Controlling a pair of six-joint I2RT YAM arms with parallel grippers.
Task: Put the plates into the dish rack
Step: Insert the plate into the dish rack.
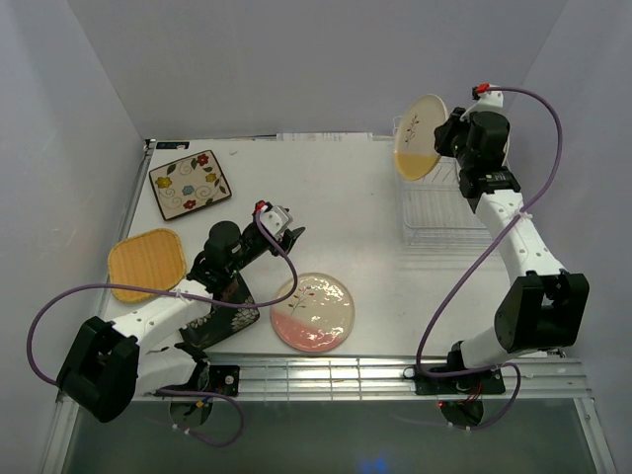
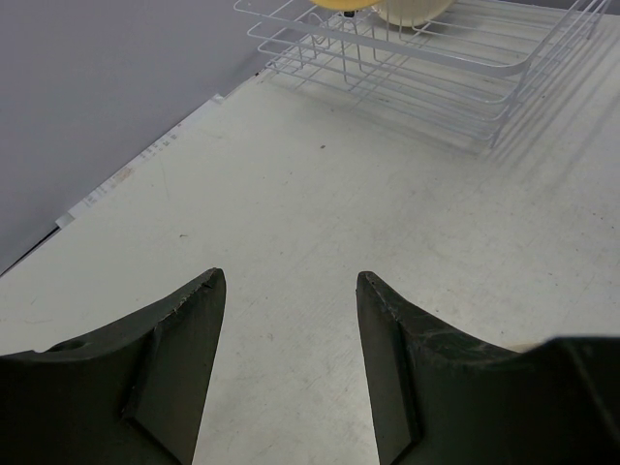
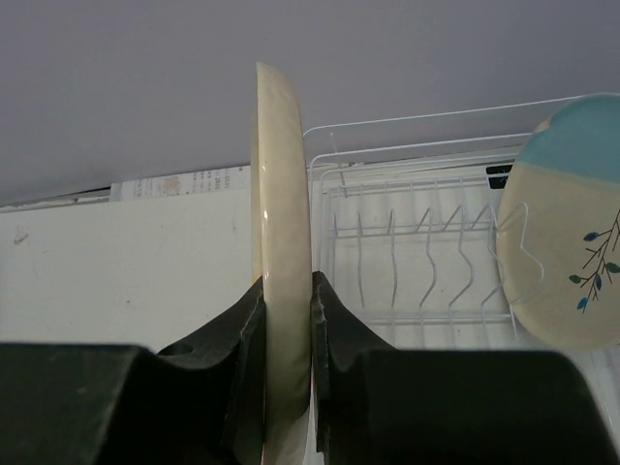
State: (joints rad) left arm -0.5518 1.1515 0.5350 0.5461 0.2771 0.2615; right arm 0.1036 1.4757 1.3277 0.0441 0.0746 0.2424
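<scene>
White table [image 1: 355,197], grey walls | right gripper [image 1: 449,134] clamped on the rim of the cream-and-yellow plate [image 1: 420,136], held on edge over the dish rack [image 1: 444,212] at 2 o'clock | blue-half plate [image 3: 567,252] standing in the rack | left gripper [image 1: 292,233] jaws wide, empty, near centre toward 9 o'clock | pink-half plate [image 1: 314,312] flat at 6 o'clock

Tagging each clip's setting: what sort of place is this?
Probably a lab test cell, not a kitchen: a white table boxed in by plain walls, two robot arms bolted at its near edge, a wire dish rack and scattered plates.
</scene>
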